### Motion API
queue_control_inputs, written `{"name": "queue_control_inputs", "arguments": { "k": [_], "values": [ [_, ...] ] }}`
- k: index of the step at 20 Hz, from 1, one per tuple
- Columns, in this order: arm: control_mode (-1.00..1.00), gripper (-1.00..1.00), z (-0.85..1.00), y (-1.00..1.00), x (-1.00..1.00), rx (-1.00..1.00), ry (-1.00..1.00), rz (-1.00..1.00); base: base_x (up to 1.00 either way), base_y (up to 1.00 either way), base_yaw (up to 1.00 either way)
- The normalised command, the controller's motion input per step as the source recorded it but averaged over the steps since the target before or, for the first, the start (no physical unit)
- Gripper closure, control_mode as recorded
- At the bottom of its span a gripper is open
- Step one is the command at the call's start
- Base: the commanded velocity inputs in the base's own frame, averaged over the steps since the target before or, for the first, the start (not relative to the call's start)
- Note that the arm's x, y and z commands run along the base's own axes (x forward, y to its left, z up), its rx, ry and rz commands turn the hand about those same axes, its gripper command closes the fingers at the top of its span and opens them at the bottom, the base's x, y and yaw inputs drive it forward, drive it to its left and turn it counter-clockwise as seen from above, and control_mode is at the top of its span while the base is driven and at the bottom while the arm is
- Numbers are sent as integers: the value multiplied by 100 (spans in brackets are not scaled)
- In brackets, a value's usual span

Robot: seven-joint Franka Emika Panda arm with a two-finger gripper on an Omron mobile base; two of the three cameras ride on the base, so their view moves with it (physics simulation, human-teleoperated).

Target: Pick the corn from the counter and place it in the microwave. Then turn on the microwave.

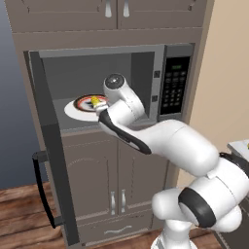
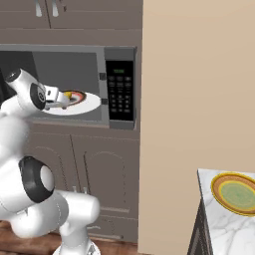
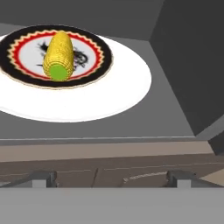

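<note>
Your corn (image 3: pixel 57 54) already lies on the dark-rimmed dish (image 3: pixel 94 65), which sits on the white plate (image 3: pixel 122 87) inside the microwave (image 1: pixel 146 63). Your jaws stand wide and empty just outside the cavity. You still have to shut the door (image 1: pixel 51 146) and press the keypad (image 1: pixel 174 87), to the plate's right.

Corn's green end hidden behind gripper in left base view; most of the yellow shows. Dark-rimmed dish (image 3: pixel 56 57) cut by left edge in hand view. Counter (image 2: pixel 226 219) cropped at right and bottom edges, right base view. Microwave keypad (image 2: pixel 120 94) labels too small to read.
</note>
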Motion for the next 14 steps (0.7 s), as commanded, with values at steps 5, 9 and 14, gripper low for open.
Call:
{"name": "queue_control_inputs", "arguments": {
  "k": [5,9,14],
  "values": [
    [-100,-100,3,-20,-42,2,1,0,0,0,0],
    [-100,-100,0,-22,-46,2,0,2,0,0,0],
    [-100,-100,0,-18,-48,5,-1,0,0,0,0]
  ]
}}
